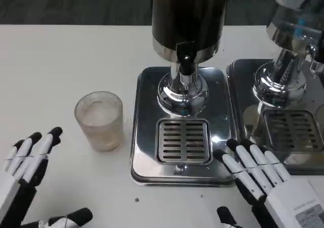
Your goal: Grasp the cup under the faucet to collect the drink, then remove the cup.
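Observation:
A ribbed clear glass cup (99, 120) stands upright on the white table, left of the drink dispenser's steel base (147, 152). The dispenser's dark tank (190, 15) and black faucet (186, 61) hang above the slotted drip grate (183, 141), which has nothing on it. My left hand (25, 172) lies open at the lower left, fingers apart, well short of the cup. My right hand (263, 180) is open at the lower right, its fingertips (233, 146) reaching the base's right front corner. Neither hand holds anything.
A second dispenser (293, 30) with its own steel base (243, 86) and grate (293, 131) stands at the right edge, close beside my right hand. The table's far edge (76, 25) runs along the top, with dark floor beyond.

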`<state>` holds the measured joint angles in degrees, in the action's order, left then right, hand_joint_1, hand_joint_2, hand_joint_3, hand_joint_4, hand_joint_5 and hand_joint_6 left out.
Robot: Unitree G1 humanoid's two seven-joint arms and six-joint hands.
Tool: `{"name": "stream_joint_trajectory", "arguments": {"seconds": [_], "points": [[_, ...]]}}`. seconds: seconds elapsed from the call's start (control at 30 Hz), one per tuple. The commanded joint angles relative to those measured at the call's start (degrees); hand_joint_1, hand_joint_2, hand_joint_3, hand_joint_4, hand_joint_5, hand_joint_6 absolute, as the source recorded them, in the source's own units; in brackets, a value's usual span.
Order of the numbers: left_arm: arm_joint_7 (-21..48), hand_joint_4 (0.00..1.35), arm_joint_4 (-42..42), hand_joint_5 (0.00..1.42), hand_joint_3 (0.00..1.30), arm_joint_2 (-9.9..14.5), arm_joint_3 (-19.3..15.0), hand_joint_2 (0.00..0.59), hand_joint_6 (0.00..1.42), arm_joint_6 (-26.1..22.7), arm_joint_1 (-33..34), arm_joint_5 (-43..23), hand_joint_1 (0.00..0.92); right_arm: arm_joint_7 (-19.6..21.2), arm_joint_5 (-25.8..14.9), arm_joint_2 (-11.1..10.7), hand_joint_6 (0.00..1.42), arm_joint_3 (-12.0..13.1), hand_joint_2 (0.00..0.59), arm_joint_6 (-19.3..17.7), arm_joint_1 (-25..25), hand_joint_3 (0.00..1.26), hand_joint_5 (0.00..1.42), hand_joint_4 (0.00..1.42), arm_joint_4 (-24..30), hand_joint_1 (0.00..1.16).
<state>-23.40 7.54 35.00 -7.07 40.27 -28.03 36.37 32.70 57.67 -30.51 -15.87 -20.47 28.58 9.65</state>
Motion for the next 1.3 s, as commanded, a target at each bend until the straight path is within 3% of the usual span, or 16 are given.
{"name": "stream_joint_trajectory", "arguments": {"seconds": [0.03,0.23,0.57,0.97,1.3], "points": [[0.1,0.00,3.3,0.01,0.00,-1.4,-1.0,0.052,0.00,1.3,4.2,-4.7,0.000,-1.5,-1.7,0.9,0.06,0.2,0.478,-0.3,-1.4,0.12,0.00,0.01,-0.1,0.32],[4.9,0.00,6.0,0.06,0.00,-2.1,-0.4,0.037,0.04,-0.1,10.1,-10.3,0.000,-2.6,-3.0,2.0,0.08,-0.1,0.478,-0.5,-3.4,0.15,0.02,0.05,-0.4,0.33],[18.4,0.00,8.8,0.09,0.00,-1.2,1.7,0.012,0.08,-7.2,20.2,-16.3,0.051,-2.9,-4.5,4.2,0.09,0.0,0.478,-0.8,-5.2,0.16,0.06,0.06,-0.3,0.33],[24.0,0.00,17.8,0.13,0.00,-1.4,2.7,0.005,0.10,-8.1,28.5,-18.1,0.082,-3.0,-4.9,6.2,0.11,-0.6,0.478,-1.2,-5.2,0.16,0.08,0.08,0.2,0.33],[24.3,0.00,24.1,0.12,0.00,0.5,5.3,0.000,0.10,-8.1,32.4,-15.1,0.124,-2.7,-5.6,6.7,0.11,-0.5,0.477,-1.4,-5.3,0.18,0.10,0.10,-0.1,0.30]]}}
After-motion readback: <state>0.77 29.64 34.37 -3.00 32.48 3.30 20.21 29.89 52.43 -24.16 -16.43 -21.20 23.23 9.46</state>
